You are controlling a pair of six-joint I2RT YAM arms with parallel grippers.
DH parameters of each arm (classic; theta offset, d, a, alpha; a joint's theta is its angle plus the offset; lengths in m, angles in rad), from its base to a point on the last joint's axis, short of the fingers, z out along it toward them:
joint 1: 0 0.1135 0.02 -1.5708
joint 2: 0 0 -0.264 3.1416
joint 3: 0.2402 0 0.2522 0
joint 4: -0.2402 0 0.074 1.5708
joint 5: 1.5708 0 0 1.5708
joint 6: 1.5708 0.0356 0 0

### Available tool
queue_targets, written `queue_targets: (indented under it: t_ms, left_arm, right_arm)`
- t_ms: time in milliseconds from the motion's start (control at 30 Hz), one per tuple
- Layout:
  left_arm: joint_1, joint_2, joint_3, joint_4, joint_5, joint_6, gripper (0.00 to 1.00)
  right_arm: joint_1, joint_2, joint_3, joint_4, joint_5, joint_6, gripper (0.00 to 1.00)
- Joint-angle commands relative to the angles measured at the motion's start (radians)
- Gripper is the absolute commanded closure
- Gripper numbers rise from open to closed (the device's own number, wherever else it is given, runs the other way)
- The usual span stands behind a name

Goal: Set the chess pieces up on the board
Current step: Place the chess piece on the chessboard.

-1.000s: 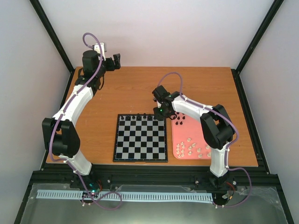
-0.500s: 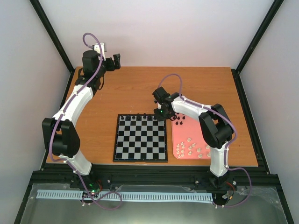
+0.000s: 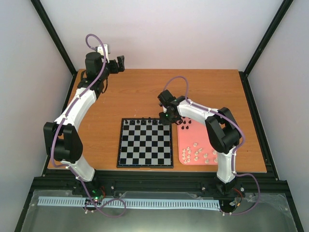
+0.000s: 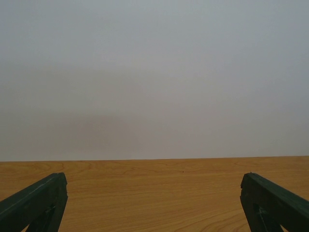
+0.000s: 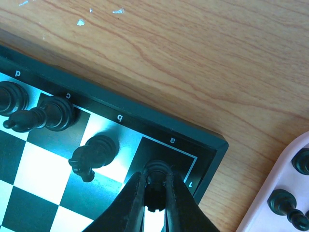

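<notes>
The board (image 3: 145,145) lies at the near middle of the table. Several black chess pieces (image 3: 145,120) stand along its far row. My right gripper (image 3: 165,117) hangs over the far right corner, shut on a black piece (image 5: 157,170). That piece sits upright over the dark corner square marked "a" (image 5: 171,141), between the fingers (image 5: 137,198). Beside it stand a knight (image 5: 91,154), a bishop (image 5: 46,116) and another piece (image 5: 12,96). My left gripper (image 3: 120,63) is open at the table's far left corner, facing the wall, its fingers (image 4: 38,198) wide apart.
A pink tray (image 3: 182,140) lies right of the board, holding cream-white pieces (image 3: 200,154) near the front and a few black ones (image 3: 186,126) (image 5: 285,203) at the back. Bare wood surrounds the board. Black frame posts stand at the table's corners.
My right wrist has edged slightly down over the board's corner, still holding the piece. The left arm has not moved.
</notes>
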Motion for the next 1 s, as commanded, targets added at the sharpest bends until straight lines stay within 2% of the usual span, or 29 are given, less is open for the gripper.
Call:
queue_targets:
  t_ms: [0, 167, 533, 967]
  left_arm:
    - [-0.006, 0.006, 0.048, -0.005, -0.006, 0.026, 0.0]
    - [-0.006, 0.006, 0.048, -0.005, -0.004, 0.026, 0.0]
    - [-0.007, 0.005, 0.05, -0.006, -0.006, 0.028, 0.0]
    - [-0.006, 0.007, 0.053, -0.007, -0.007, 0.027, 0.0]
  right_arm:
    - [-0.004, 0.029, 0.008, 0.007, 0.005, -0.005, 0.96]
    - [-0.004, 0.011, -0.001, 0.003, 0.016, -0.005, 0.95]
    - [-0.004, -0.01, 0.003, 0.003, 0.013, -0.021, 0.79]
    - [-0.004, -0.064, 0.006, 0.002, 0.021, -0.03, 0.73]
